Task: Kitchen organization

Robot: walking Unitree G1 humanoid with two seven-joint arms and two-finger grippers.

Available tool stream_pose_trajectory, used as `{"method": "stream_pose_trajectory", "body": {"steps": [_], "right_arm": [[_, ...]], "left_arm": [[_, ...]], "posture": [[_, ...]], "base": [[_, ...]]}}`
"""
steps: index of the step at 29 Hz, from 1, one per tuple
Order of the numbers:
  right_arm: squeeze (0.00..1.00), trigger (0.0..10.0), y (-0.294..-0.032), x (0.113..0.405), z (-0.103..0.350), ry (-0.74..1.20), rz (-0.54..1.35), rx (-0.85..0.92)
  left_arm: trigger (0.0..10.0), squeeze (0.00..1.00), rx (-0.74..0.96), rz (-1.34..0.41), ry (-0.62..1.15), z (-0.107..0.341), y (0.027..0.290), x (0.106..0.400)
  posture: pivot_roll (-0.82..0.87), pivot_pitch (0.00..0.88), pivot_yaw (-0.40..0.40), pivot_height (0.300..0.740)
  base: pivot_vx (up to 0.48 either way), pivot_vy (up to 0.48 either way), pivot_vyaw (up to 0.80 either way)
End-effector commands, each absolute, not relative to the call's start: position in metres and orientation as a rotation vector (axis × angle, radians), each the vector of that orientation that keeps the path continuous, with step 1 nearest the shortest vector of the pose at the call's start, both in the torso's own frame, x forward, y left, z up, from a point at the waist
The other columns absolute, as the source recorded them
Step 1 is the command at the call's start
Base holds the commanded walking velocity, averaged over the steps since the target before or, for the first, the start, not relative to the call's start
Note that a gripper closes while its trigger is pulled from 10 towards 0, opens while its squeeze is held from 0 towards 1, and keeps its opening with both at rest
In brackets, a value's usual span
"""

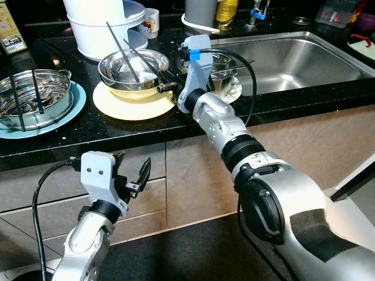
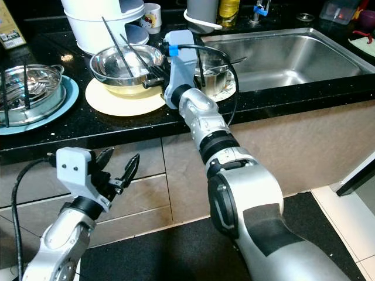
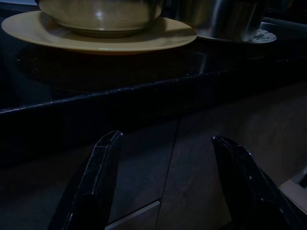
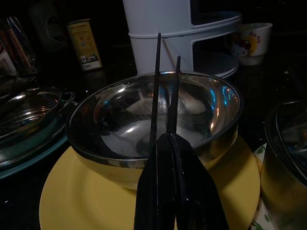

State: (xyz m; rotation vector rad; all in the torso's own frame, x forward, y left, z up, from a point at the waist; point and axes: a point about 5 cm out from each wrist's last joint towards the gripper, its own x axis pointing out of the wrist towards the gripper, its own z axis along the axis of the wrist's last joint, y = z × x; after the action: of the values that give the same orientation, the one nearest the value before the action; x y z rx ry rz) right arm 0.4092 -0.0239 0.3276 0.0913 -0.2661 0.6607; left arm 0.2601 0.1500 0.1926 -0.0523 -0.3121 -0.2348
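**A:** So the right end effector is pinching one black chopstick near its lower end, fingers pressed tight together, with the tip reaching out over the steel bowl on the yellow plate. How is that going to handle, you think?

**B:** Light, stiff, thin and probably slick, so I'm guessing it'll be wanting to twist. Gripping closer to the middle would feel safer.

**A:** Room to move?

**B:** Getting tight. Another steel bowl is sitting at 3 o'clock of the first, the white container at 12, the pot on the blue plate off at 9. The sink is looking like the open side. The surface edge is running just below the plate.

**A:** Left end effector?

**B:** Hanging spread open, below the surface, facing the cabinet fronts.
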Motion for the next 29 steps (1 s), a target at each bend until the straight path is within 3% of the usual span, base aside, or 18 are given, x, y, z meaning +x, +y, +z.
{"method": "stream_pose_trajectory", "body": {"steps": [1, 6, 7, 8, 9, 13, 14, 19, 20, 21, 22, 29], "right_arm": [[0.00, 1.7, -0.0210, 0.4081, 0.3341, -0.270, 0.675, 0.111], [0.00, 2.0, -0.0214, 0.4078, 0.3379, -0.281, 0.677, 0.117], [0.00, 8.3, -0.0218, 0.4077, 0.3402, -0.288, 0.677, 0.115], [0.00, 8.3, -0.0218, 0.4077, 0.3402, -0.288, 0.677, 0.115], [0.00, 10.0, -0.0222, 0.4077, 0.3411, -0.291, 0.678, 0.114], [0.03, 10.0, -0.0233, 0.4075, 0.3427, -0.294, 0.693, 0.115], [1.00, 10.0, -0.0226, 0.4069, 0.3424, -0.292, 0.712, 0.105], [1.00, 10.0, -0.0230, 0.4067, 0.3431, -0.287, 0.727, 0.066], [0.79, 10.0, -0.0233, 0.4067, 0.3435, -0.285, 0.731, 0.061], [0.79, 10.0, -0.0235, 0.4067, 0.3437, -0.284, 0.733, 0.059], [0.00, 10.0, -0.0241, 0.4068, 0.3433, -0.281, 0.737, 0.039], [0.00, 10.0, -0.0219, 0.4068, 0.3352, -0.252, 0.752, -0.006]], "left_arm": [[10.0, 0.00, -0.056, -0.230, -0.303, 0.1921, 0.1513, 0.2584], [10.0, 0.00, -0.057, -0.232, -0.305, 0.1925, 0.1511, 0.2587], [10.0, 0.00, -0.058, -0.233, -0.307, 0.1927, 0.1509, 0.2587], [10.0, 0.00, -0.058, -0.233, -0.307, 0.1927, 0.1509, 0.2587], [10.0, 0.00, -0.058, -0.234, -0.307, 0.1927, 0.1509, 0.2589], [10.0, 0.00, -0.060, -0.237, -0.308, 0.1929, 0.1503, 0.2594], [10.0, 0.00, -0.061, -0.239, -0.308, 0.1929, 0.1502, 0.2595], [10.0, 0.00, -0.064, -0.247, -0.310, 0.1933, 0.1486, 0.2606], [10.0, 0.00, -0.065, -0.248, -0.311, 0.1935, 0.1484, 0.2608], [10.0, 0.00, -0.066, -0.249, -0.312, 0.1936, 0.1483, 0.2610], [10.0, 0.00, -0.066, -0.251, -0.313, 0.1937, 0.1481, 0.2613], [10.0, 0.00, -0.067, -0.261, -0.314, 0.1937, 0.1474, 0.2617]], "posture": [[-0.01, 0.242, -0.025, 0.740], [-0.01, 0.242, -0.025, 0.740], [-0.01, 0.242, -0.025, 0.740], [-0.01, 0.242, -0.025, 0.740], [-0.02, 0.238, -0.022, 0.740], [-0.02, 0.237, -0.020, 0.740], [-0.02, 0.234, -0.017, 0.740], [-0.03, 0.227, -0.014, 0.740], [-0.03, 0.227, -0.014, 0.740], [-0.03, 0.227, -0.014, 0.740], [-0.03, 0.225, -0.013, 0.740], [-0.03, 0.216, -0.009, 0.740]], "base": [[0.000, 0.000, 0.00], [0.000, 0.000, 0.00], [0.000, 0.000, 0.00], [0.000, 0.000, 0.00], [0.000, 0.000, 0.00], [0.000, 0.000, 0.00], [0.000, 0.000, 0.00], [0.000, 0.000, 0.00], [0.000, 0.000, 0.00], [0.000, 0.000, 0.00], [0.000, 0.000, 0.00], [0.000, 0.000, 0.00]]}}
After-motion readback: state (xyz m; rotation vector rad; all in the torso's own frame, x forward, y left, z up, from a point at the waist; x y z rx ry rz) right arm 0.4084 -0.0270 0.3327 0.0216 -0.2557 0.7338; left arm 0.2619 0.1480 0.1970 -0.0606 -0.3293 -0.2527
